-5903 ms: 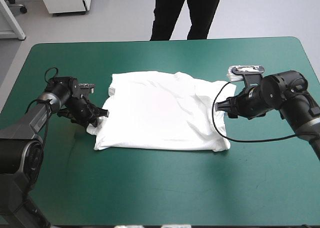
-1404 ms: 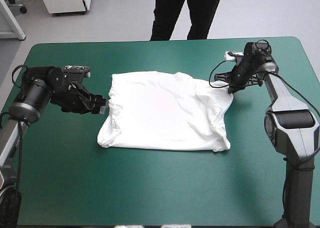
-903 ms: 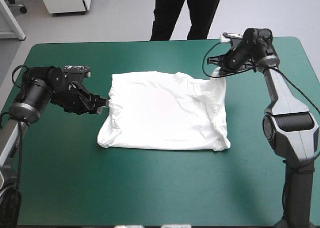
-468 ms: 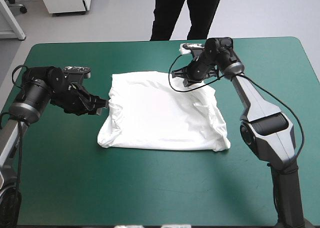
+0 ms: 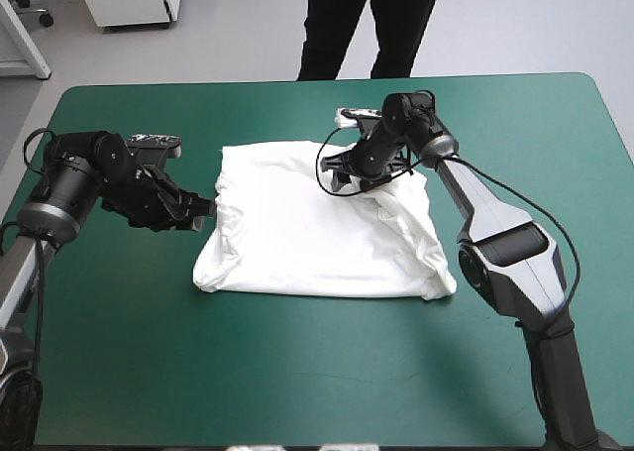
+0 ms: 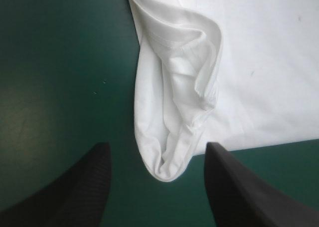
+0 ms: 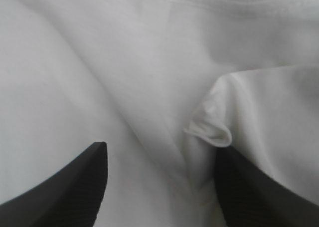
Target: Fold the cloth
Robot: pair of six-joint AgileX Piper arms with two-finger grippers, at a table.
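Note:
The white T-shirt (image 5: 307,233) lies flat in the middle of the table, its right side folded inward in a rumpled band (image 5: 416,223). My right gripper (image 5: 347,178) sits over the shirt's far right part, open; in the right wrist view its fingers (image 7: 75,187) stand apart above white cloth (image 7: 124,62), with a small curled edge (image 7: 212,132) just ahead. My left gripper (image 5: 201,213) is above the shirt's left edge, open. In the left wrist view a bunched sleeve fold (image 6: 174,132) reaches down between the spread fingers (image 6: 239,187), which do not grip it.
The teal-green cover (image 5: 297,372) shows on every side of the T-shirt, widest toward the near edge and toward the right edge. The right arm stretches across the table from the near right to the shirt's far edge.
My right gripper carried the shirt's right side leftward over the shirt, then opened and let it go. The left gripper tucked the left edge inward, then let go and rose.

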